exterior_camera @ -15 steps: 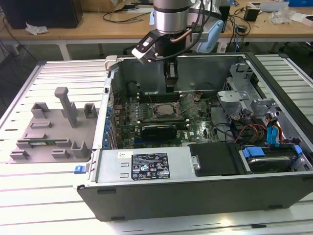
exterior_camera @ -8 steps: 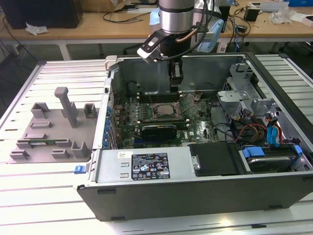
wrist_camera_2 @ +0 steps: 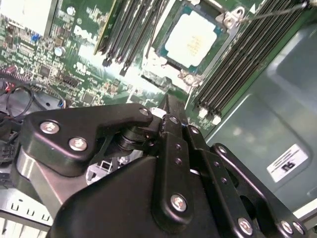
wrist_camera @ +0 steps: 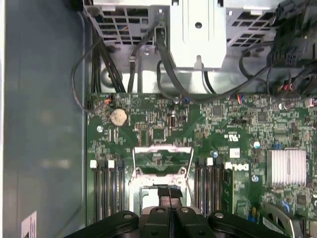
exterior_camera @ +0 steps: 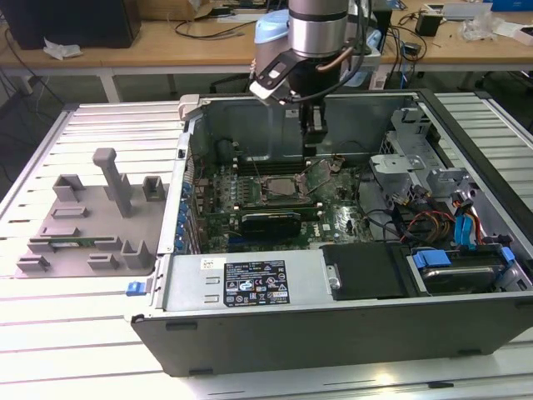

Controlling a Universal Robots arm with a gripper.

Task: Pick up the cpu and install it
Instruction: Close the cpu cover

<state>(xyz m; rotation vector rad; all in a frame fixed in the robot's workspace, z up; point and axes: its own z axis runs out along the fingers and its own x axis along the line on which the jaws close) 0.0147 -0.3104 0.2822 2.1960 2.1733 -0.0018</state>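
Note:
The cpu (wrist_camera_2: 193, 39), a pale silver square, lies flat in the black-framed socket (wrist_camera_2: 157, 49) on the green motherboard. In the exterior view the socket (exterior_camera: 279, 188) sits mid-board inside the open computer case. My gripper (exterior_camera: 311, 148) hangs just above the board, slightly behind the socket. Its black fingers (wrist_camera_2: 166, 106) are pressed together with nothing between them. In the first wrist view the gripper (wrist_camera: 169, 192) hovers over the raised metal load plate (wrist_camera: 162, 158). The thin wire lever (wrist_camera_2: 270, 11) stands free beside the socket.
Black memory slots (wrist_camera_2: 237, 64) flank the socket on both sides. A finned heatsink (wrist_camera: 286, 167), a coin cell (wrist_camera: 118, 116) and cables (wrist_camera: 106, 64) crowd the board. A drive cage (exterior_camera: 412, 146) and a wire bundle (exterior_camera: 433, 225) fill the case's right. A grey fixture tray (exterior_camera: 92, 225) lies outside, left.

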